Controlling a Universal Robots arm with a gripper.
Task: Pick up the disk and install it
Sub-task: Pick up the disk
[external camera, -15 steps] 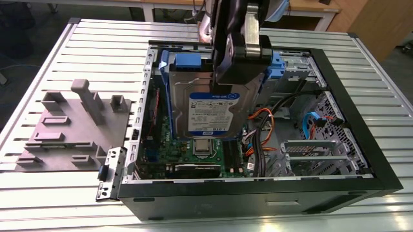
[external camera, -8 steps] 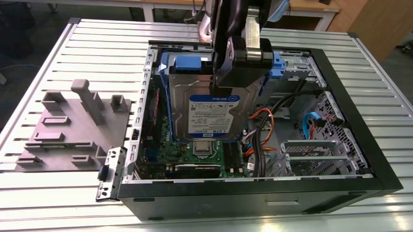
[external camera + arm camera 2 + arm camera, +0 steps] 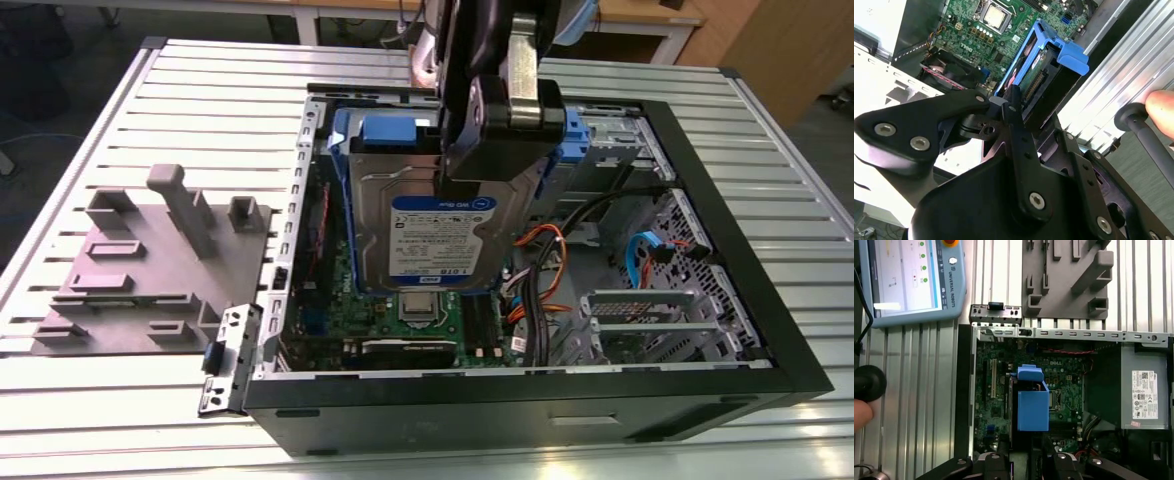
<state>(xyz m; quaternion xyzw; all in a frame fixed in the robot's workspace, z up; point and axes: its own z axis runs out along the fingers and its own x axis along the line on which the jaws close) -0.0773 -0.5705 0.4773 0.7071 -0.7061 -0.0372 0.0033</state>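
The room is a workshop with a grey floor (image 3: 54, 60) and pale wooden furniture (image 3: 774, 40) at the back. In the middle stands a counter (image 3: 160, 90) of ribbed aluminium slats, hard and grooved, so anything dropped on it would land hard.

On the counter lies an open computer case (image 3: 747, 290), side panel off, with its motherboard (image 3: 414, 310) facing up. A grey power supply (image 3: 1144, 395) fills one end. A grey moulded fixture (image 3: 147, 260) sits on the slats beside the case, at the exterior view's left. In the first wrist view a tablet-like control panel (image 3: 909, 280) lies on the counter near the case.

The disk (image 3: 434, 235) hangs over the open case, above the motherboard. It stands steeply tilted, label outward, and touches nothing below it. It looks like a dense metal slab, stiff and fairly heavy for its size. I would judge it fragile to knocks and smooth enough on its faces to slip.

The blue rails (image 3: 1036, 37) along its sides look like the safer place to hold, being plastic and ribbed. The exposed connector end (image 3: 1036, 80) ought to be left alone.

The gripper (image 3: 487, 175) has it near the upper end, jaws clenched across the disk's thickness between the rails. With so much hanging below the hold, it could swing.

Orange cables (image 3: 541, 240) and a blue cable (image 3: 641, 250) crowd the case just beside it. Someone's fingertip (image 3: 1161, 107) rests on a black handle (image 3: 1136, 122) at the counter's edge.
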